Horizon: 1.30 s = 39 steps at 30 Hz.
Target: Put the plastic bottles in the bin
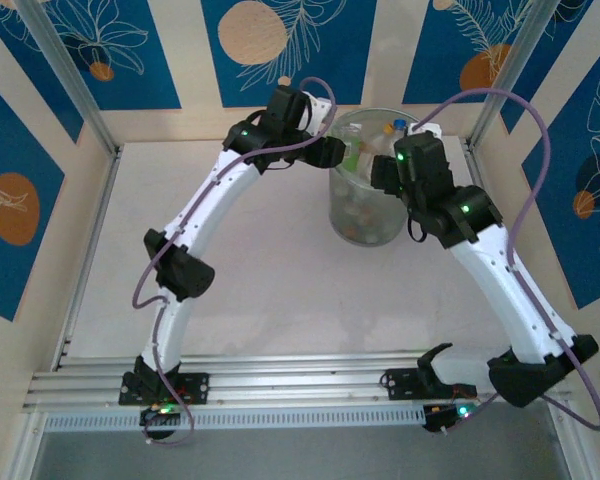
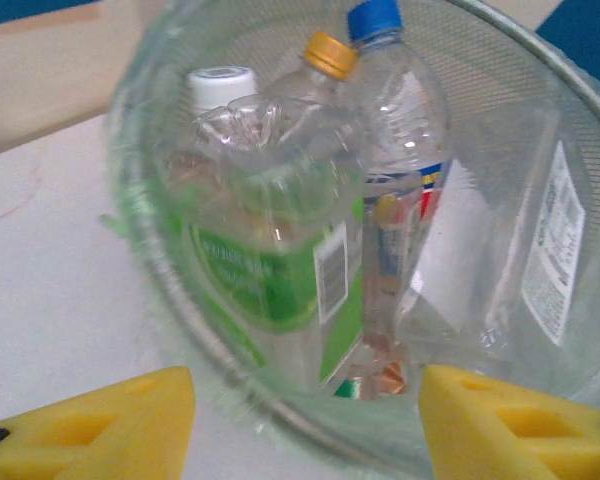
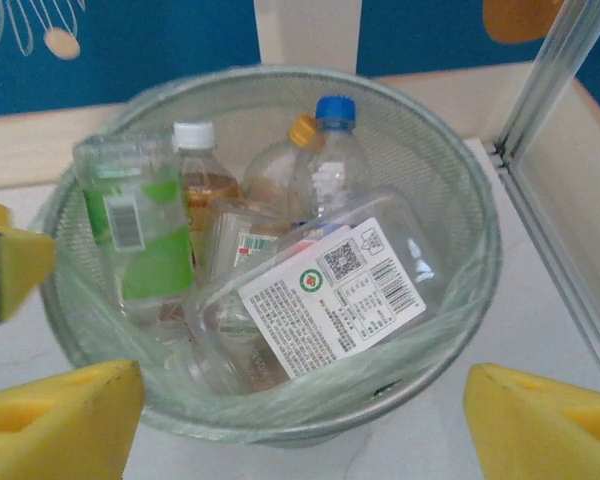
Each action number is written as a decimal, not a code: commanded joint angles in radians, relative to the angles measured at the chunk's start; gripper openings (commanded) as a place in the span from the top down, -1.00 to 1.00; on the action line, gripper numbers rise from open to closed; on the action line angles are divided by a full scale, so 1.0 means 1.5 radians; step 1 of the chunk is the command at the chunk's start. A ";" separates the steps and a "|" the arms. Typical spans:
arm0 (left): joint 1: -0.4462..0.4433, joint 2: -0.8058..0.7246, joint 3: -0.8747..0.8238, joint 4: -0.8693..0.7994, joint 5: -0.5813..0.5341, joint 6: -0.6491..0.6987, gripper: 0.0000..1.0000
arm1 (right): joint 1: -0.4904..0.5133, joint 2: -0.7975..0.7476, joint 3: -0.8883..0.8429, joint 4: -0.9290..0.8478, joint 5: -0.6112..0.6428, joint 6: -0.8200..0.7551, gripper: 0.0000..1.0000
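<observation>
The left tool (image 2: 305,405) is open. Its two yellow fingers (image 2: 110,425) sit well apart at the bottom of the left wrist view, with nothing between them. It hangs just above the rim of the bin (image 2: 540,110), looking down into it.

The right tool (image 3: 300,405) is open too, its yellow fingers (image 3: 50,420) spread wide and holding nothing. It hovers over the near side of the bin.

From above, the two tools meet over the bin, which stands at the back of the white table (image 1: 260,260), just right of centre.

The plastic bottles are inside the bin, packed close together:
- A green-label bottle (image 2: 280,270), crushed at its top, leans at the left.
- A white-cap bottle (image 2: 220,85) stands just behind it.
- An orange-cap bottle (image 2: 330,55) and a taller blue-cap bottle (image 2: 400,120) stand side by side toward the far wall.
- A clear plastic pack (image 3: 330,305) with a white printed label lies tilted against them on the near right.

The green-label bottle is blurred in the left wrist view. The lower parts of the bottles hide behind one another and behind the pack, so they cannot be counted. The label print is too small to read.

A yellow-and-black piece (image 3: 10,265) is cut off at the left edge of the right wrist view, just beside the bin's rim. In the top view the arms cover the tools' fingers and part of the rim.
</observation>
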 commanded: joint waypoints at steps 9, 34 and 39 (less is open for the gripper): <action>-0.002 -0.180 -0.201 0.057 -0.177 0.019 -0.29 | -0.035 0.097 0.065 0.025 -0.131 -0.004 -0.63; 0.026 -0.334 -0.428 0.132 -0.268 0.003 -0.99 | -0.065 0.489 0.483 -0.108 -0.108 -0.068 -0.74; 0.030 -0.337 -0.434 0.132 -0.262 0.001 -0.99 | -0.078 0.483 0.456 -0.120 -0.115 -0.044 -0.39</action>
